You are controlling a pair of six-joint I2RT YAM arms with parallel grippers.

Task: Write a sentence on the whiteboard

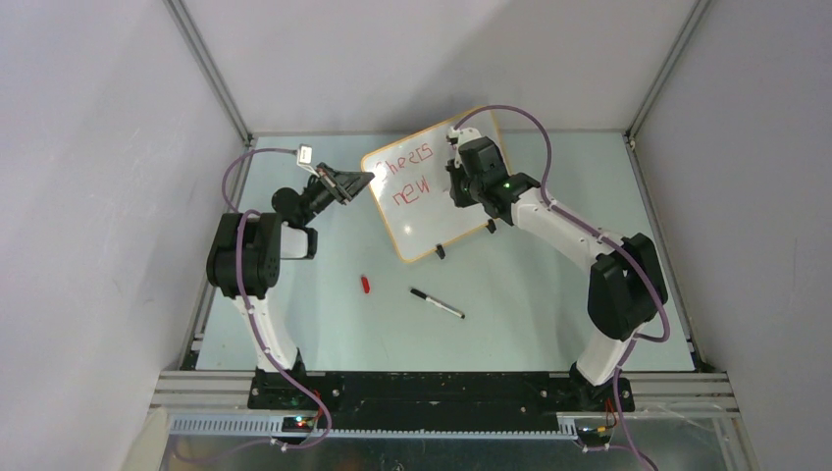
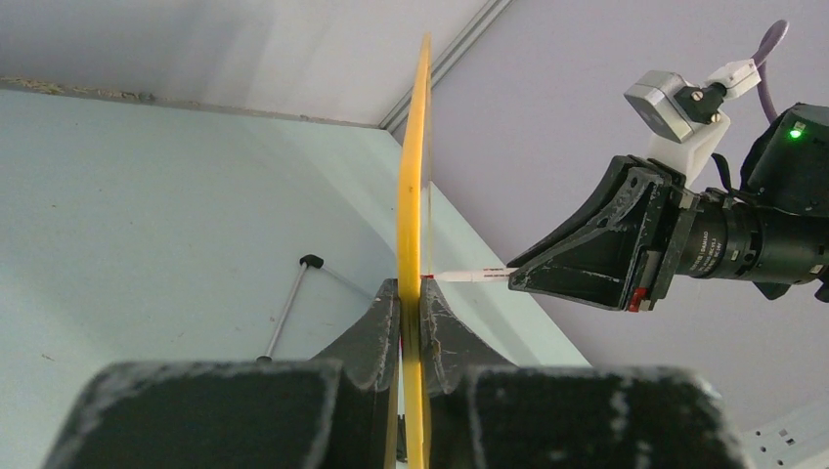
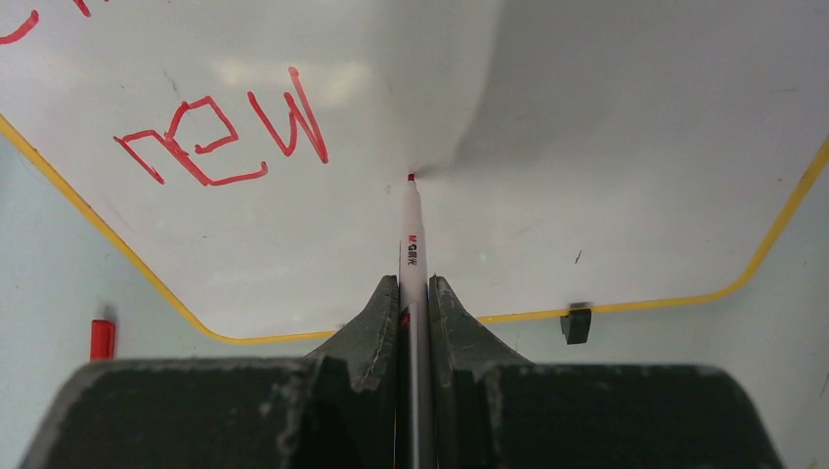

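Whiteboard point(image 1: 432, 186) is sitting at the far middle of the bench point(image 1: 294, 324), turned at an angle, with its face toward the right arm. From the left wrist camera it is showing edge-on as a thin yellow line point(image 2: 418, 176). Two black clip feet are showing on its lower rim.

Red writing point(image 1: 410, 177) is running in two rows, "Cheers" above and "new" below. The right wrist camera is catching "new" point(image 3: 230, 137) right way up. The board beside the second row is lying blank.

Red marker point(image 3: 411, 234) is pointing straight at the board, its tip touching the surface just beside the "w". The right claw point(image 3: 412, 293) is clamped on the marker's barrel, fingers pressing in from both sides. The left wrist camera is showing the same marker point(image 2: 469, 276) reaching from that claw to the board's face.

Left claw point(image 2: 411, 313) is pinching the board's left edge, one finger on each face, rim running up between them.

Nearer the arms, a small red cap point(image 1: 365, 285) is lying on the bench. A black marker point(image 1: 438, 303) is lying just to the right of it, apart from the cap and the board.
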